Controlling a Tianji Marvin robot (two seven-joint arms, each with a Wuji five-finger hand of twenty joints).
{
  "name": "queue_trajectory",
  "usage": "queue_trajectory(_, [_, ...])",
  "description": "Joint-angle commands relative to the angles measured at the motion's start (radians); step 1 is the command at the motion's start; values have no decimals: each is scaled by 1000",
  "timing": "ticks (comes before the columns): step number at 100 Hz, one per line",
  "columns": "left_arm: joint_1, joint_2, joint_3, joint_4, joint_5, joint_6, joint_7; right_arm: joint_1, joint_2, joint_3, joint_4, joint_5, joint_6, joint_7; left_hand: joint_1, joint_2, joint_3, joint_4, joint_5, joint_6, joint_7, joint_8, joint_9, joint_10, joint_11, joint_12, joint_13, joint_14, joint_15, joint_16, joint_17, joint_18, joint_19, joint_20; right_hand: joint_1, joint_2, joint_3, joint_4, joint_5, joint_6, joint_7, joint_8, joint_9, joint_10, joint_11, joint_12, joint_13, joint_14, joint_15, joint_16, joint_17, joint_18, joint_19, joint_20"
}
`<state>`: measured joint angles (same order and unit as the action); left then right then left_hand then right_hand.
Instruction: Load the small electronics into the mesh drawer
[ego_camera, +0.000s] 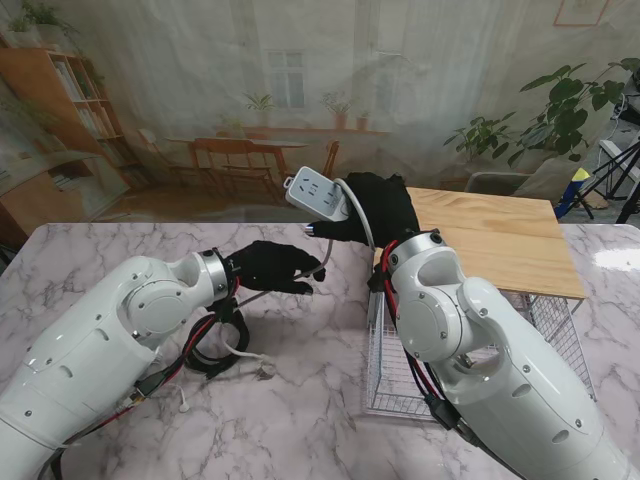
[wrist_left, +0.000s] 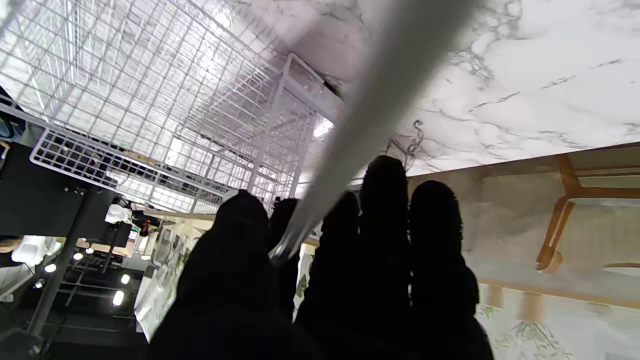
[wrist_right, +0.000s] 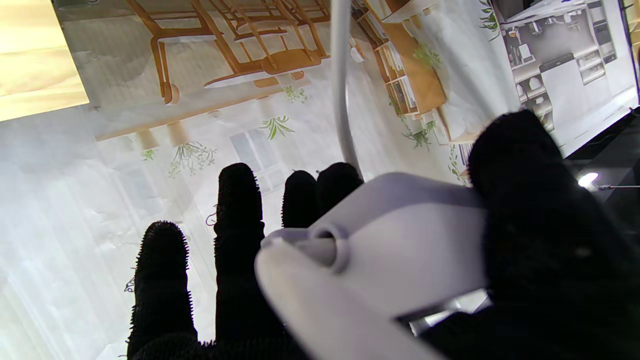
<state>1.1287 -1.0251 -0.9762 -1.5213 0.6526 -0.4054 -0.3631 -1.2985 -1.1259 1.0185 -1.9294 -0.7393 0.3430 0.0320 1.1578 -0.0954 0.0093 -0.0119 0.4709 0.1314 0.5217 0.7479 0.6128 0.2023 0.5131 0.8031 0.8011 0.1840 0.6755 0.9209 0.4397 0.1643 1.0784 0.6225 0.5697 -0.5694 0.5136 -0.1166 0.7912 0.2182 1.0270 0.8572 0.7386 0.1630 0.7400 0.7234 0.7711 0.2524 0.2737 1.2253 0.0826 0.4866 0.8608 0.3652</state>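
Observation:
A white power strip (ego_camera: 316, 195) with sockets facing up is held in the air by my right hand (ego_camera: 378, 208), a black-gloved hand shut on its end; its body (wrist_right: 395, 250) fills the right wrist view under the thumb (wrist_right: 530, 200). The strip's grey cable (ego_camera: 362, 222) curves down toward the left, where my left hand (ego_camera: 272, 267) is shut on it; the cable (wrist_left: 360, 130) runs between those fingers (wrist_left: 380, 210). The white mesh drawer (ego_camera: 385, 385) stands open on the marble under my right arm, seen also as mesh drawer (wrist_left: 165, 100).
A wooden top (ego_camera: 500, 240) covers the drawer unit at the right. Black coiled cables (ego_camera: 215, 345) and a thin white lead (ego_camera: 250, 358) lie on the marble table (ego_camera: 300, 420) near my left forearm. The table's far edge meets a printed backdrop.

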Motion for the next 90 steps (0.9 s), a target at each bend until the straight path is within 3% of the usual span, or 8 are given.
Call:
queue_trajectory(1, [5,-2,-7,8,-5,10,-6,0,-2,1,1,-1,6,0,55,9,-8,12,14,-36,34,2,15,-16,23,69,20,-1,54,42,26,20,47,29,151,232,353,14,113,-147,38,6,5,-29,23,10,17,-2,60,18,-16,6,-20,0])
queue_trajectory(14, [18,4,-27,-7,-18,22,-37,6,-1,-4,3,-3,6,5,-188,43,-25,8,-114,64,-72,-77,-132,30,43,3,-68,29,93,151,-12,43,68,65,152,233,352,15,112,-148,38,5,5,-29,23,9,17,-3,59,18,-16,8,-22,1])
queue_trajectory(29, [25,5,-44,-16,-2,17,-36,8,-2,-7,4,-1,6,5,-5,12,4,13,-123,19,39,152,-152,13,124,108,-68,9,148,222,15,29,105,98,152,233,351,15,111,-150,37,5,5,-28,23,10,17,-3,59,17,-16,8,-23,1])
queue_trajectory(33, [25,5,-46,-16,-3,15,-36,7,-2,-7,4,-1,6,4,71,17,1,14,-96,-6,106,152,-72,-2,109,319,-29,8,161,215,42,38,124,97,152,232,350,15,111,-150,37,5,6,-29,23,10,17,-3,60,17,-16,8,-24,1])
queue_trajectory(41, [25,2,-46,-8,3,3,-16,6,-2,-6,3,-1,6,4,123,13,0,11,-35,-45,155,130,23,-15,93,368,34,7,160,196,99,43,139,88,153,233,350,15,111,-150,36,4,5,-27,22,10,16,-3,59,17,-17,8,-25,1])
queue_trajectory(49, [29,-1,-52,-5,16,-5,11,4,-2,-4,2,-2,6,4,132,-1,6,11,52,-65,176,25,120,-25,50,255,98,37,86,111,148,65,129,53,153,233,349,15,111,-150,36,3,6,-29,22,10,17,-3,59,17,-16,9,-26,1])
queue_trajectory(63, [47,-14,-74,-2,39,-11,80,3,-1,-1,2,-5,7,4,133,-48,19,26,232,-40,89,-192,360,-12,-115,-359,236,25,-118,-257,244,47,67,-128,153,235,348,15,111,-151,36,3,6,-28,22,10,17,-4,60,17,-16,9,-27,2])
queue_trajectory(90, [60,-4,-81,-21,9,-46,37,23,-4,-10,15,-1,23,2,133,-52,16,13,270,-64,130,-174,432,-9,-97,-407,322,-43,-120,-338,324,-32,94,-189,155,237,344,13,110,-152,35,3,6,-29,23,11,18,-3,60,18,-16,8,-28,3])
